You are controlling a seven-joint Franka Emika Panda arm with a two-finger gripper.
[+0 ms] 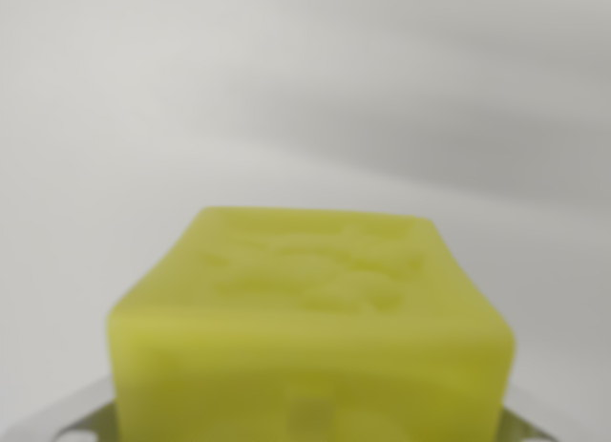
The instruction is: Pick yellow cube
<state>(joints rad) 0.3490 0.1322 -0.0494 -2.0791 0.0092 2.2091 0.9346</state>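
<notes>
The yellow cube (pixel 310 337) fills the lower middle of the wrist view, very close to the camera and out of focus. Its top face shows shallow dents. Grey metal parts of my gripper (pixel 305 428) show only at the bottom corners: one finger (pixel 62 415) against the cube's left side and the other against its right side at the frame's lower edge. The cube sits between them, so the gripper looks shut on it. The fingertips themselves are hidden behind the cube and cut off by the frame.
Behind the cube there is only a blurred, pale grey-white surface (pixel 305 98) with a soft darker band running across the upper right.
</notes>
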